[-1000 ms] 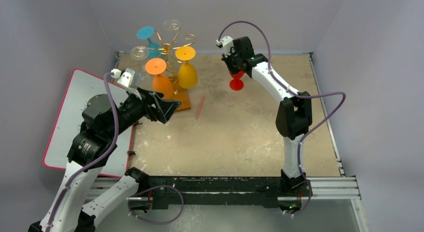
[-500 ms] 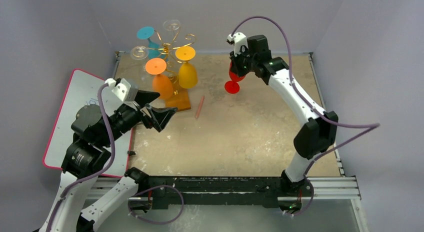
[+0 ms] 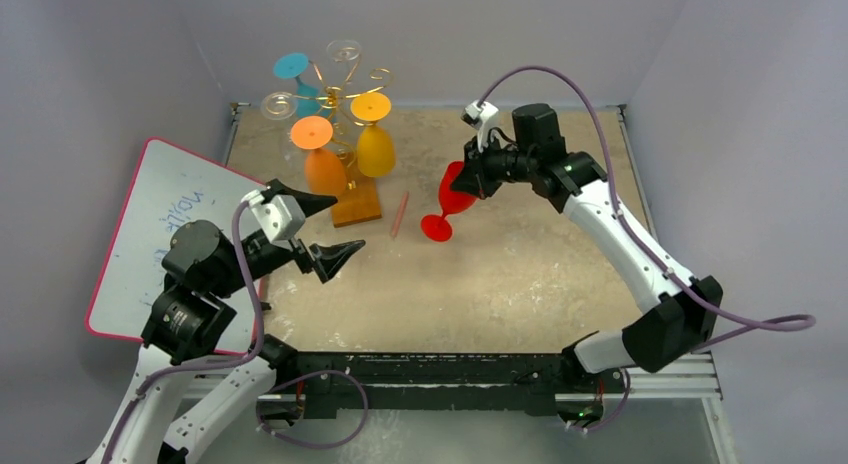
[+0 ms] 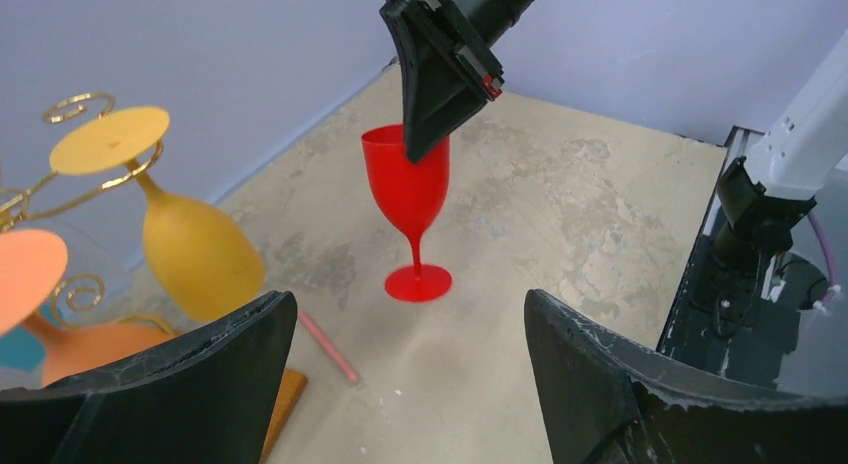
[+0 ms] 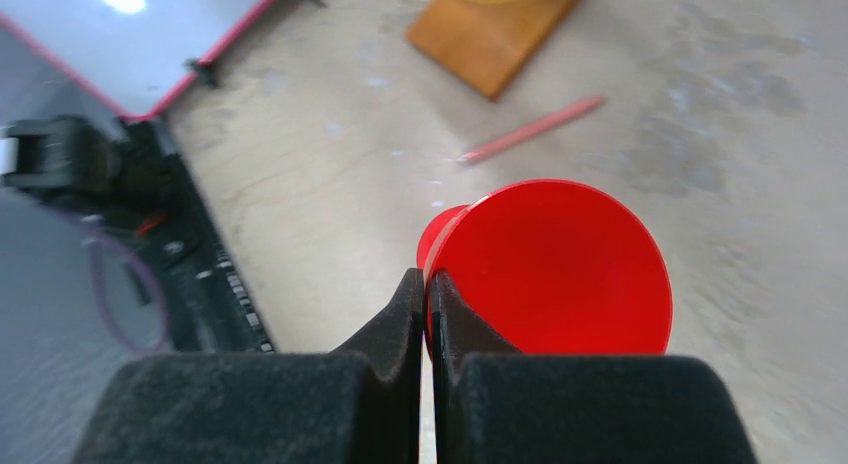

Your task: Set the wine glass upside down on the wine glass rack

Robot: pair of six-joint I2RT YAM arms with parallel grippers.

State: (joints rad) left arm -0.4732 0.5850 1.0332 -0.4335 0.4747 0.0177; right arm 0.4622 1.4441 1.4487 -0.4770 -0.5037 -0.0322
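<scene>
The right pincer (image 3: 478, 174) pinches the red glass (image 3: 447, 202) by its rim, upright over the tabletop right of the rack (image 3: 358, 202); the left pincer (image 3: 325, 229) gapes empty, with inverting and hanging not yet done.

Gold wire scroll-armed rack (image 4: 75, 107) cut off at left wrist view's left edge; orange-brown wooden base (image 5: 495, 39) cropped by right wrist view's top; handwriting (image 3: 183, 206) on pink-rimmed whiteboard (image 3: 130, 274) illegible.

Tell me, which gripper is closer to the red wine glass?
Right. The right gripper pinches the rim of the red wine glass. The left gripper hangs open, apart from it, beside the wine glass rack.
</scene>
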